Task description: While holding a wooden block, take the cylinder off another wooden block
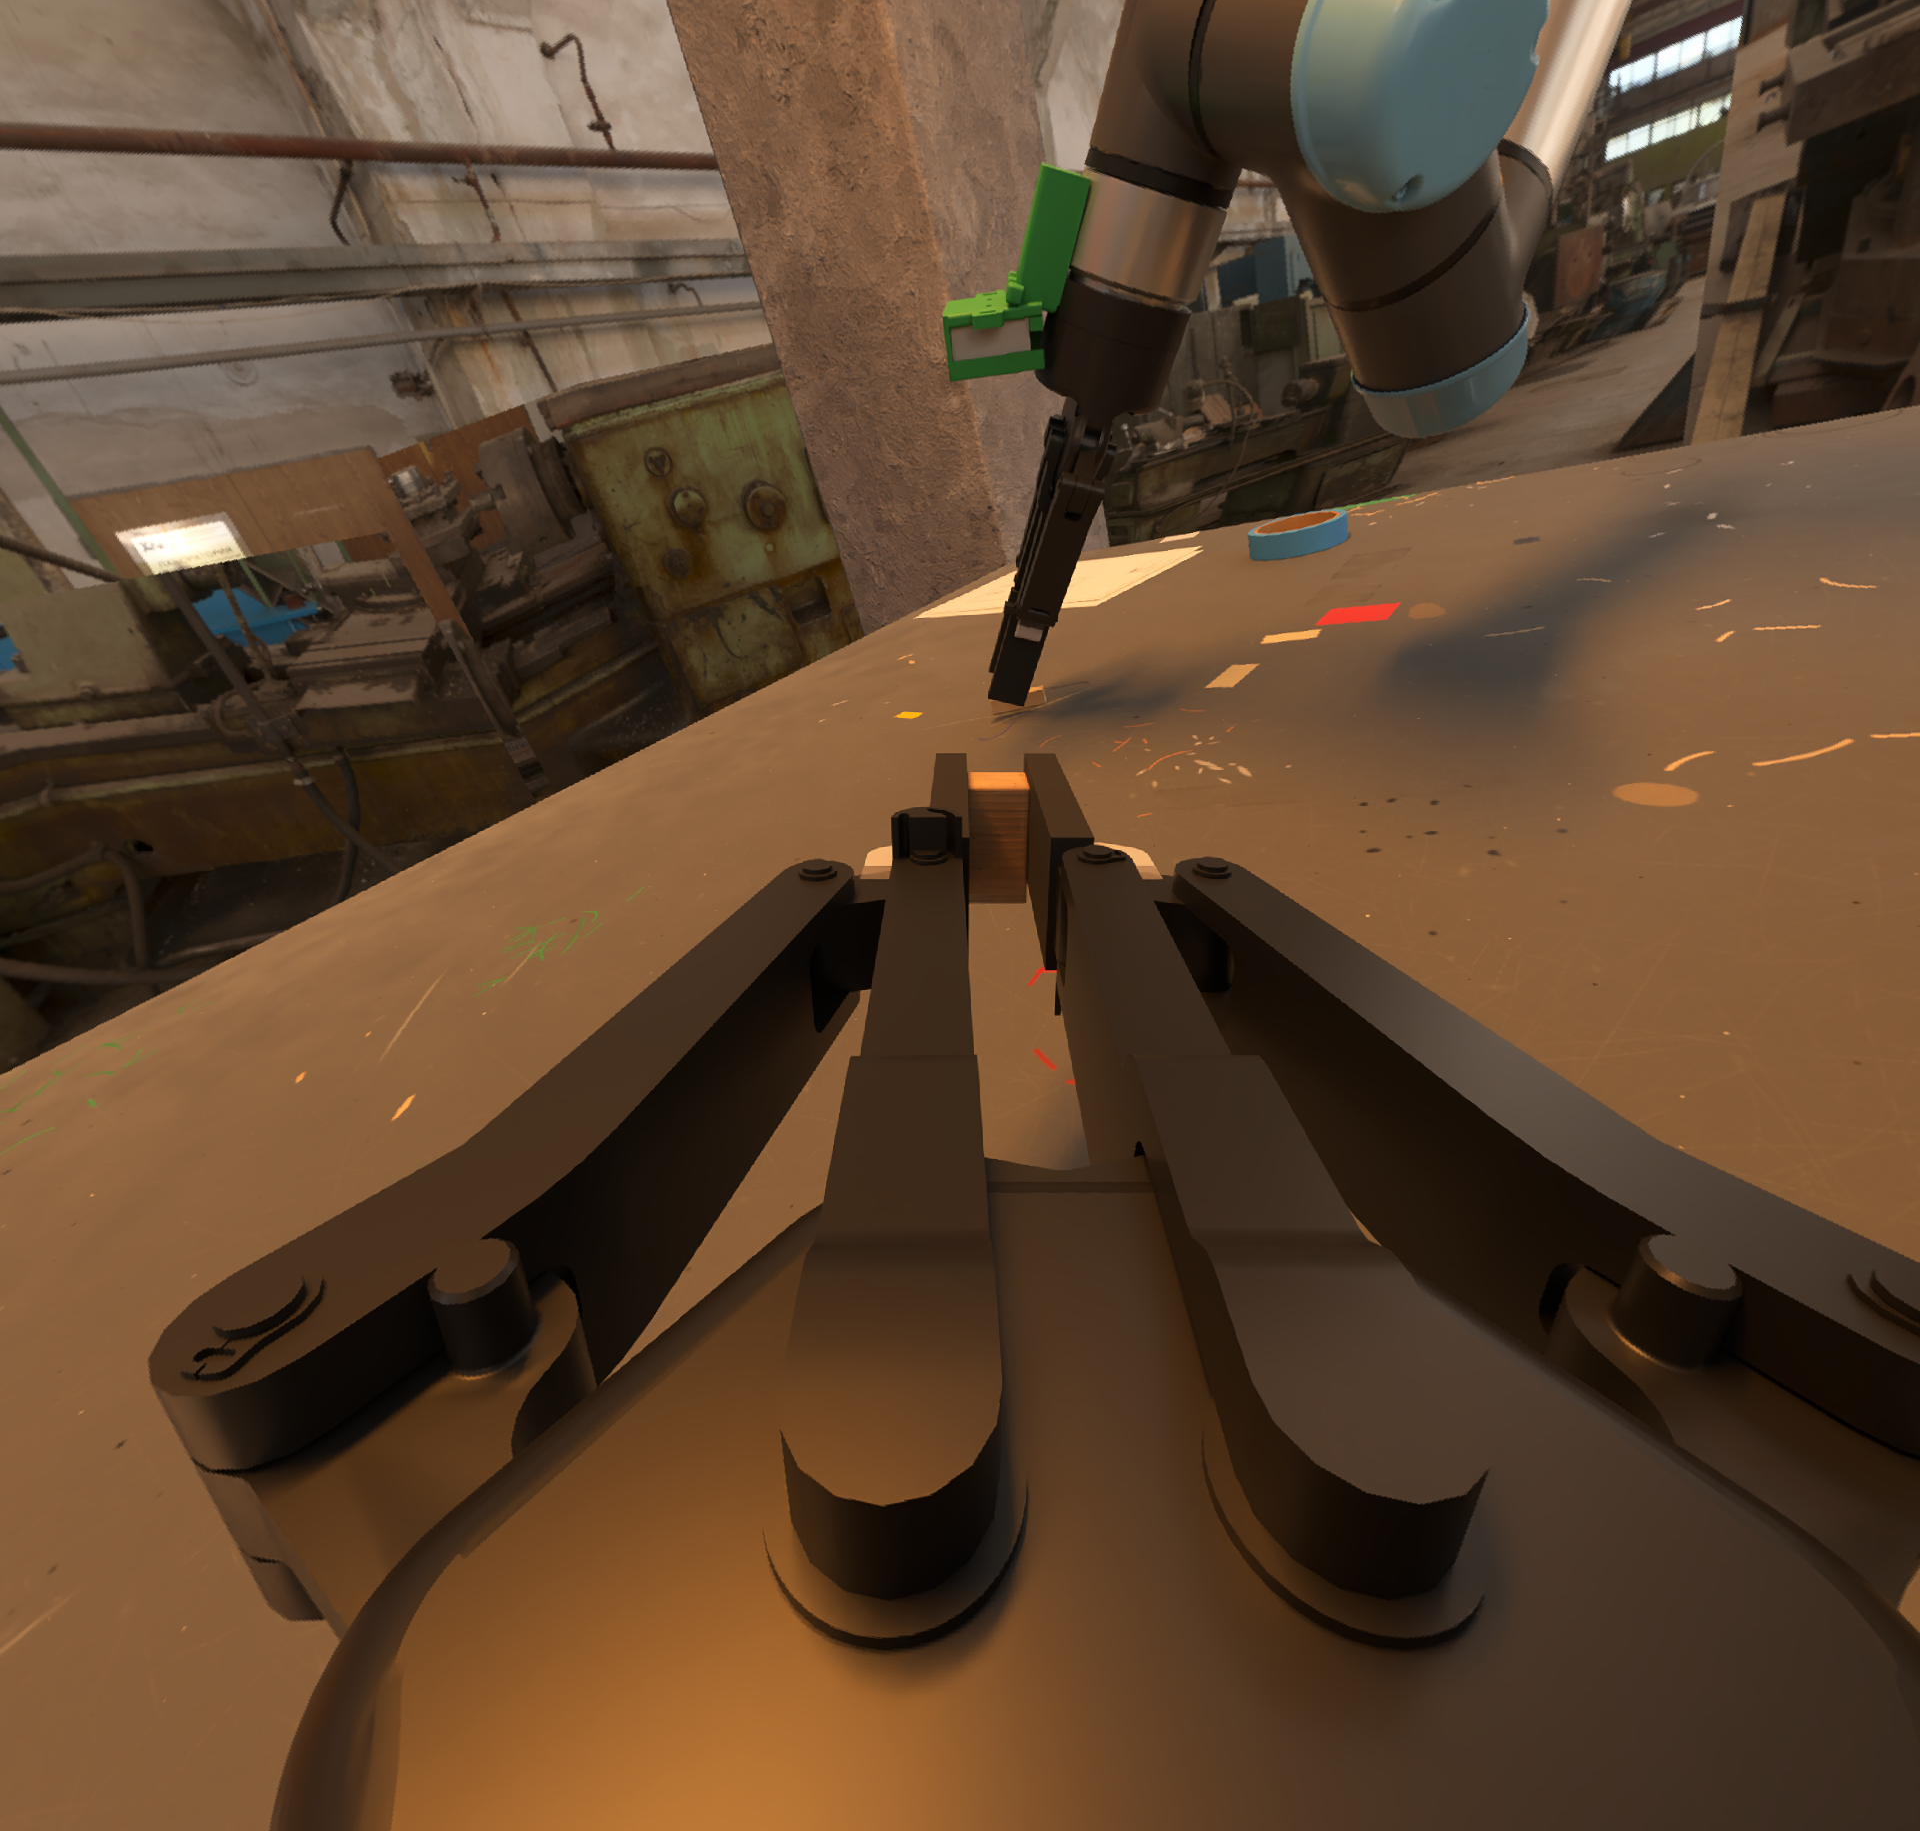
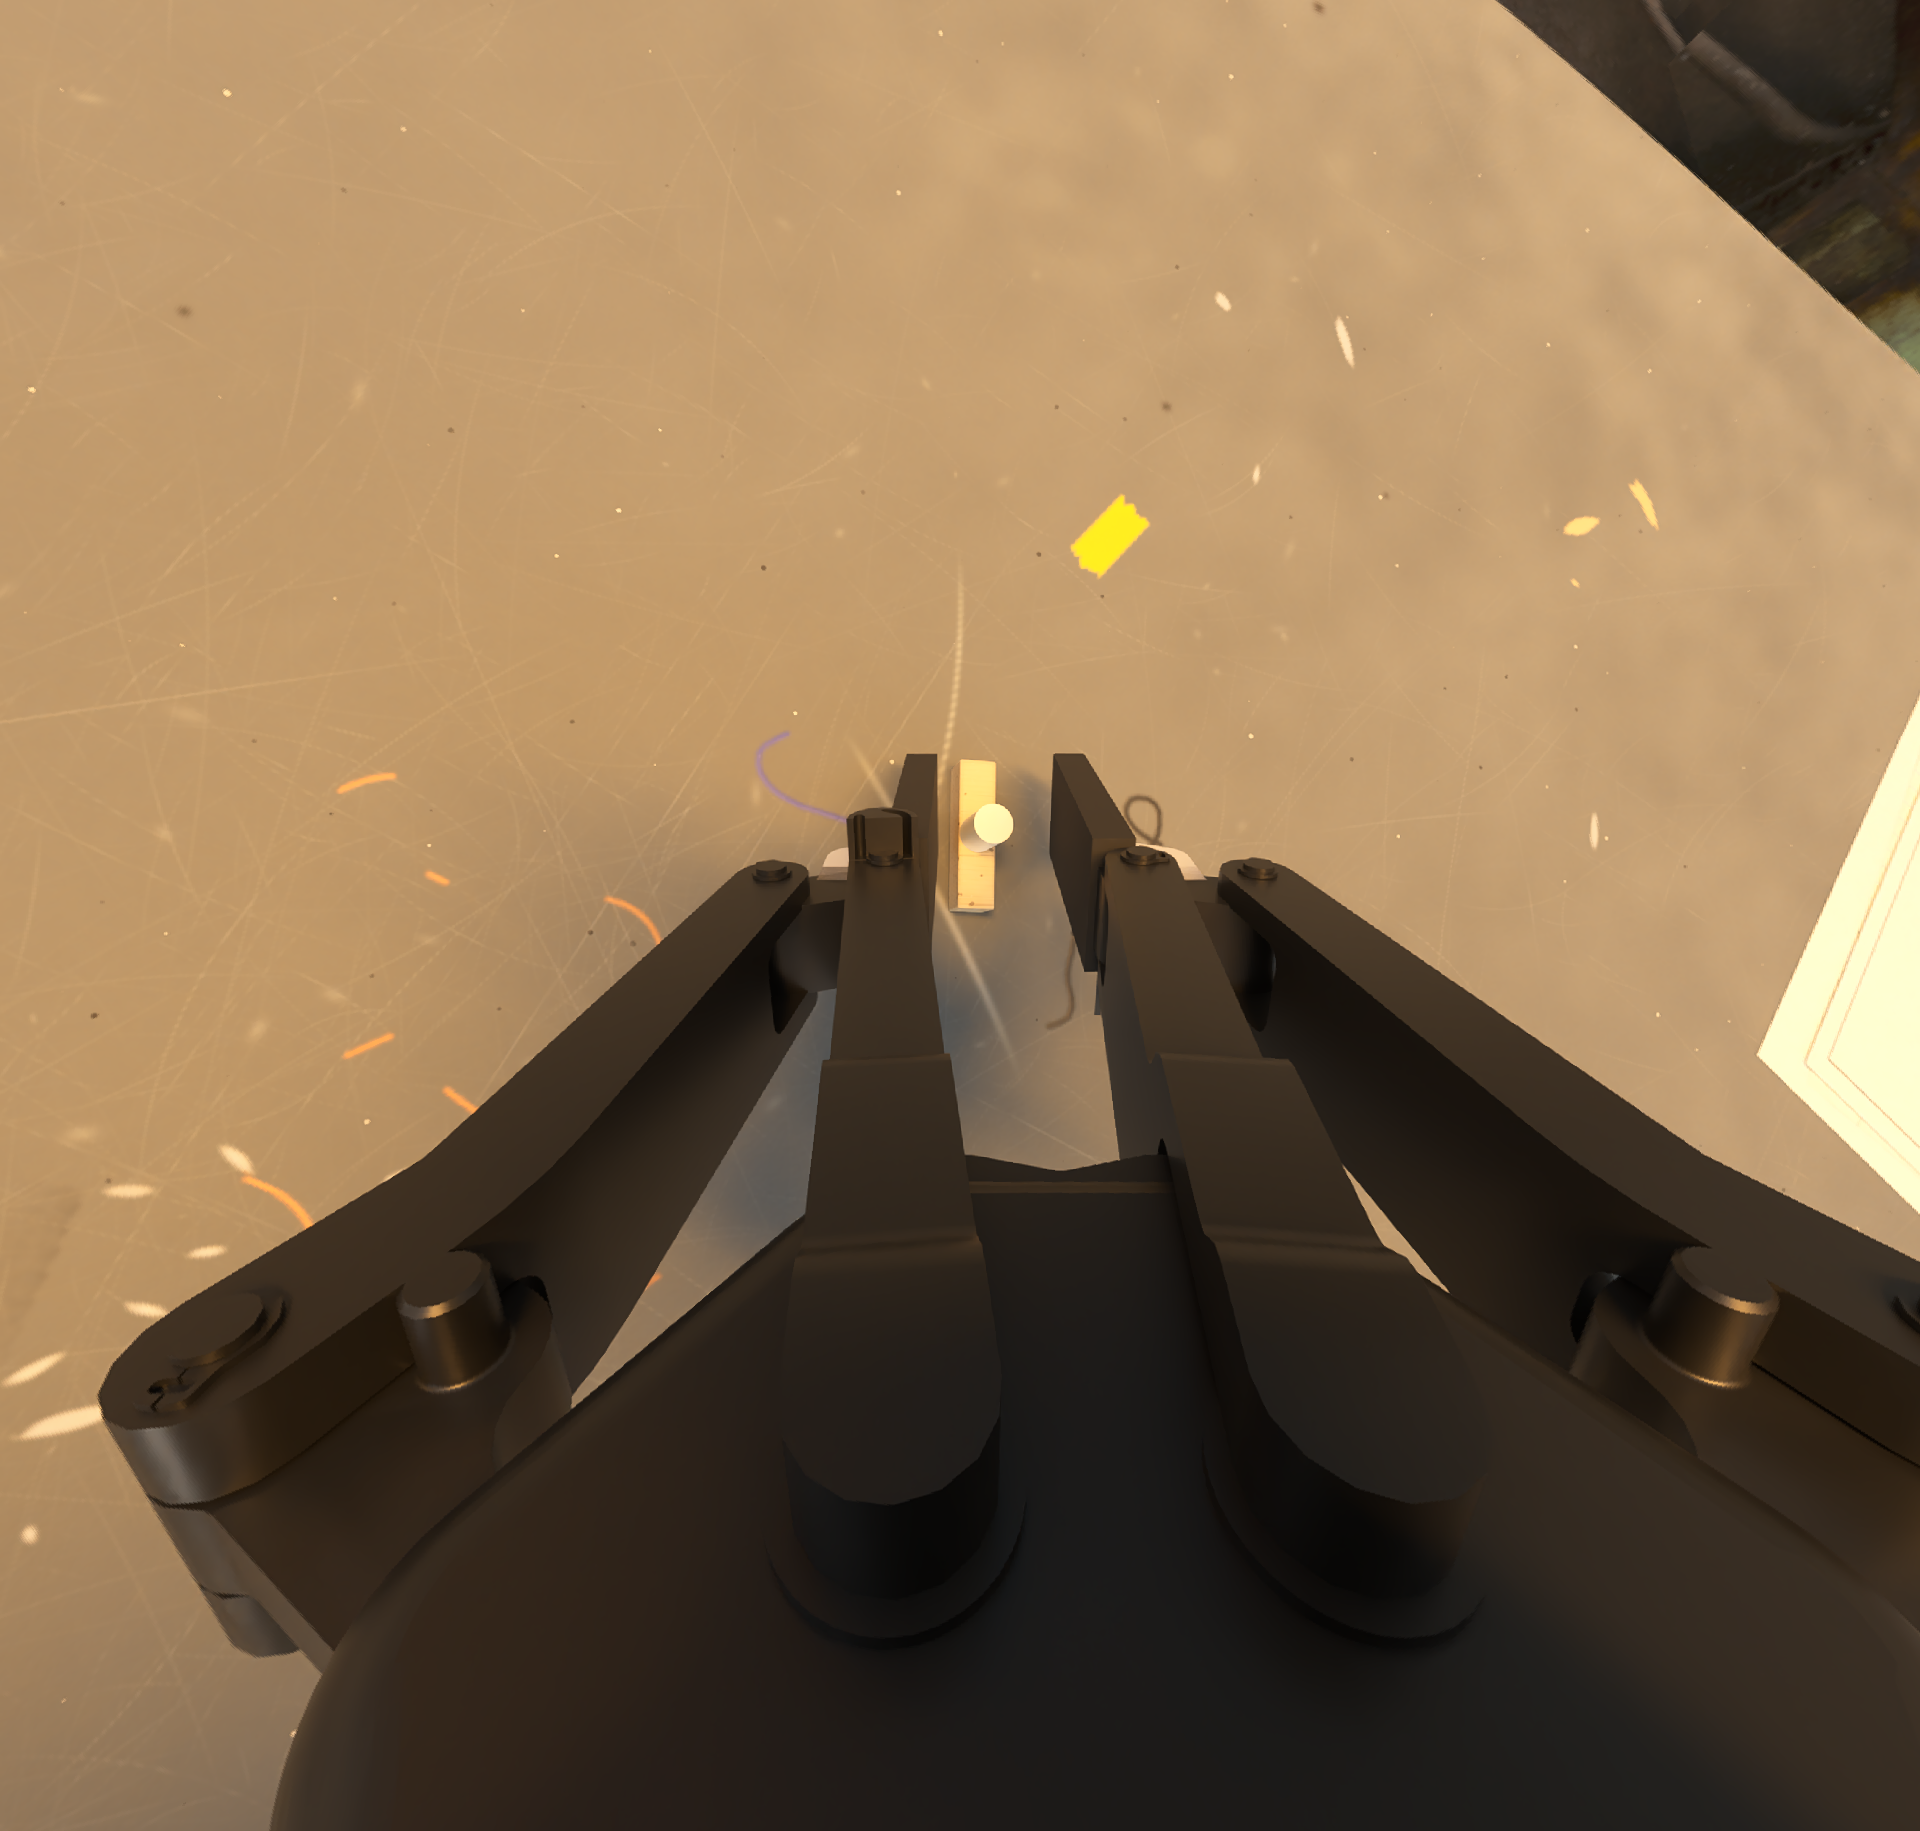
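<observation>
In the left wrist view, my left gripper is shut on a small wooden block, held just above the brown table. In the right wrist view, a thin pale wooden block lies on the table with a short white cylinder standing upright on it. My right gripper points straight down and is open. Its fingers straddle the block and cylinder, with a gap on each side. The right gripper also shows farther off in the left wrist view, its tips close to the table.
A blue tape roll and a white sheet lie at the table's far side. Red and yellow patches mark the surface. A white flat object lies right of my right gripper. The table edge runs at upper right.
</observation>
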`<state>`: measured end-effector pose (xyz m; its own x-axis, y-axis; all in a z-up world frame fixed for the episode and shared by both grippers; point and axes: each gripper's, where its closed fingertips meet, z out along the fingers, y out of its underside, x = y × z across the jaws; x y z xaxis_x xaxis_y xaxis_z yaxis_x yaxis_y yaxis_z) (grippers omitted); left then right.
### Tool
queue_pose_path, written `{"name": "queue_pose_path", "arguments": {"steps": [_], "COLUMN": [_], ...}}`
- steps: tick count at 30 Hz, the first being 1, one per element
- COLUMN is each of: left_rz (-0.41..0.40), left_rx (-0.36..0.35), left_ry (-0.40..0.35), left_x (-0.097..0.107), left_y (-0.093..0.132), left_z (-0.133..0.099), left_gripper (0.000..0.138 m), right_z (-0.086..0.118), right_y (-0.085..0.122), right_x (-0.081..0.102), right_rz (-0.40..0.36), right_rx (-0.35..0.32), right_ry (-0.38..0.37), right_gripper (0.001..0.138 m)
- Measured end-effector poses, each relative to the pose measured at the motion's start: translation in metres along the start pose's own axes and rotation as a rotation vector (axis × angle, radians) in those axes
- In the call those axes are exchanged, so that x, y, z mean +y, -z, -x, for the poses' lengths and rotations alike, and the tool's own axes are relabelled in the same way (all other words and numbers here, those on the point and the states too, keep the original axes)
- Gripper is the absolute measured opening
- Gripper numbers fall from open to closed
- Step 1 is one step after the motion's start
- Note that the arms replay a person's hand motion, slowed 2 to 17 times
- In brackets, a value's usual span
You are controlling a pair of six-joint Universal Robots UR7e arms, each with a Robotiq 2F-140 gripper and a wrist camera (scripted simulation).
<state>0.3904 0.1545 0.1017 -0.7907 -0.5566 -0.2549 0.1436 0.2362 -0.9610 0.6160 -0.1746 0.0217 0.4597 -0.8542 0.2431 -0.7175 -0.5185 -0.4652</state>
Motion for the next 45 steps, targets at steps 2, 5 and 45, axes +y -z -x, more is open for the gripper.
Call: {"name": "queue_pose_path", "arguments": {"steps": [2, 5, 45], "left_rz": [0.001, 0.003, -0.003], "left_rx": [0.001, 0.001, -0.002], "left_ry": [-0.002, -0.004, -0.002], "left_x": [0.0001, 0.0002, -0.0004], "left_y": [-0.0002, -0.0003, 0.0003], "left_z": [-0.0003, -0.0006, 0.0001], "left_gripper": [0.015, 0.015, 0.015], "right_z": [-0.0004, -0.0005, -0.0026], "right_y": [-0.0001, -0.0003, 0.007], "right_x": [0.0, -0.0001, -0.0009], "right_rz": [-0.001, -0.001, -0.028], "right_rx": [-0.001, -0.002, 0.012], "right_ry": [-0.004, -0.009, -0.033], "right_gripper": [0.028, 0.027, 0.009]}}
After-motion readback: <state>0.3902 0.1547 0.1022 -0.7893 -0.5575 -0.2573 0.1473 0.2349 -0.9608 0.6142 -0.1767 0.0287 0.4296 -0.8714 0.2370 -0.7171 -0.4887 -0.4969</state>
